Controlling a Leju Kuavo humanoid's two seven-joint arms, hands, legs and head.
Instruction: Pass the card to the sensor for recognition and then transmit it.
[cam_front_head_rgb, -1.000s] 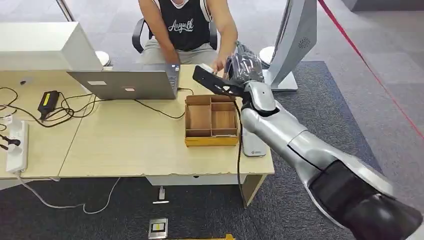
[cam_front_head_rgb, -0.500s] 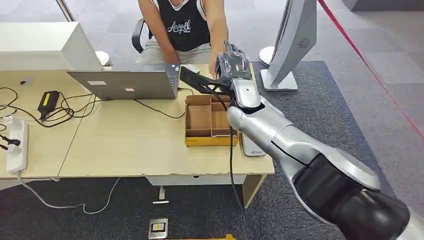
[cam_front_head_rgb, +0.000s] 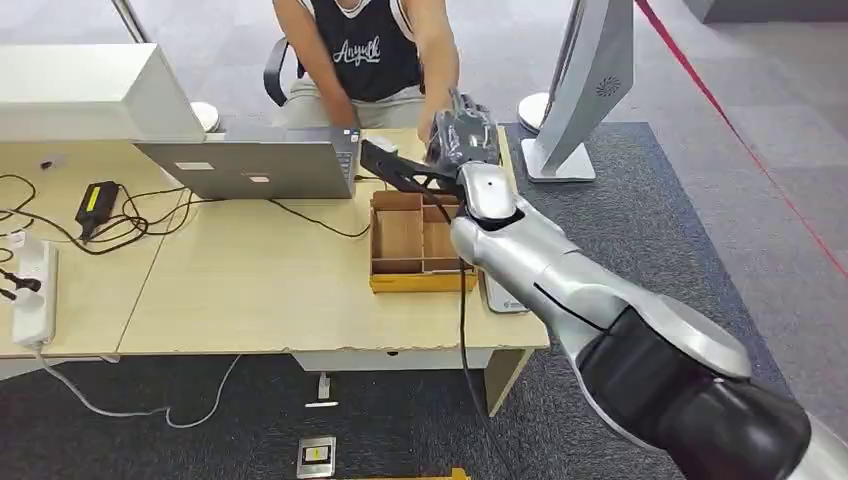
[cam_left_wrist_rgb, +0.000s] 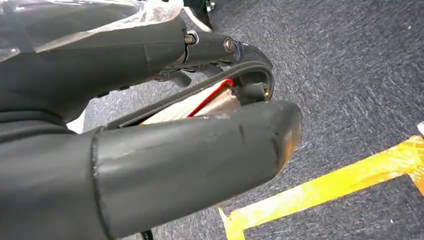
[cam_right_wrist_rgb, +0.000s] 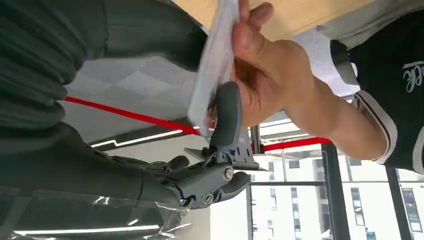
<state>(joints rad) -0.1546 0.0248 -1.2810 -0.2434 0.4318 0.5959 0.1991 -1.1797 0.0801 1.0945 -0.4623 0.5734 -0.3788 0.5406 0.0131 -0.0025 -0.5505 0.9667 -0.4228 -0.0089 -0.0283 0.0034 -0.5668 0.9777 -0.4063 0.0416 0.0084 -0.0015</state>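
My right hand (cam_front_head_rgb: 465, 132) reaches over the far edge of the desk (cam_front_head_rgb: 250, 290) towards a seated person (cam_front_head_rgb: 365, 50). In the right wrist view it is open at a white card (cam_right_wrist_rgb: 212, 65), with a dark finger (cam_right_wrist_rgb: 227, 112) pressed on one face. The person's hand (cam_right_wrist_rgb: 270, 80) grips the same card from the other side. The flat white sensor (cam_front_head_rgb: 505, 292) lies on the desk's right end, partly under my forearm. My left hand (cam_left_wrist_rgb: 200, 150) hangs over the carpet and holds nothing, its fingers apart.
A wooden divided box (cam_front_head_rgb: 420, 240) stands just under my right forearm. An open laptop (cam_front_head_rgb: 250, 165) with trailing cables is to its left, and a power strip (cam_front_head_rgb: 30, 290) at the far left. A white stand (cam_front_head_rgb: 585, 80) rises beyond the desk's right end.
My right arm has barely moved; its hand was already out by the person. The person's hand was already at the card.
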